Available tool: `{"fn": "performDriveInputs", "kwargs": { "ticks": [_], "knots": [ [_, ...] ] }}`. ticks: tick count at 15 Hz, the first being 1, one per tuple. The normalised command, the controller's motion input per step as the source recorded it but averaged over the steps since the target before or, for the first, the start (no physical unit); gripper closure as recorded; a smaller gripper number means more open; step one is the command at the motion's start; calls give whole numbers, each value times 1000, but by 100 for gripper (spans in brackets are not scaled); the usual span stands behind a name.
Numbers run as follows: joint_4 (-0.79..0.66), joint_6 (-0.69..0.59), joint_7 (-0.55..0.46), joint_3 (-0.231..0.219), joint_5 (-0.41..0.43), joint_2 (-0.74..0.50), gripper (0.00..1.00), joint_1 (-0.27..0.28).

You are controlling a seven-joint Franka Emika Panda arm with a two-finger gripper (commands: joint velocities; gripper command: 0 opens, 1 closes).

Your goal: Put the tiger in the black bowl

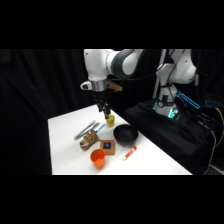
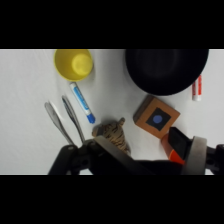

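One hand (image 1: pixel 104 111) hangs above the white surface (image 1: pixel 65 150), clear of every item; whether its grip is open or closed cannot be told, and nothing is seen held. In the wrist view the tiger (image 2: pixel 113 133) lies on the surface just above the hand's black linkage, apart from it. Metal tongs (image 2: pixel 64 120) lie at the tiger's 9 o'clock, a blue-and-white marker (image 2: pixel 82 102) at 11, a yellow cup (image 2: pixel 73 63) beyond it. A brown block with a blue mark (image 2: pixel 156 118) sits at 3 o'clock, the black bowl (image 2: pixel 166 69) at 1, near the block. A red-and-white marker (image 2: pixel 197 89) lies beside the bowl. An orange cup (image 1: pixel 97 158) stands near the surface's front edge.
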Motion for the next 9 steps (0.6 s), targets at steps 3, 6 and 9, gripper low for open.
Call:
{"fn": "performDriveInputs", "kwargs": {
  "ticks": [3,6,9],
  "knots": [
    [59,89,-1,11,7,116,0,-33],
    [358,90,-20,24,50,347,0,-33],
    [662,22,-28,48,77,556,0,-33]
  ]
}}
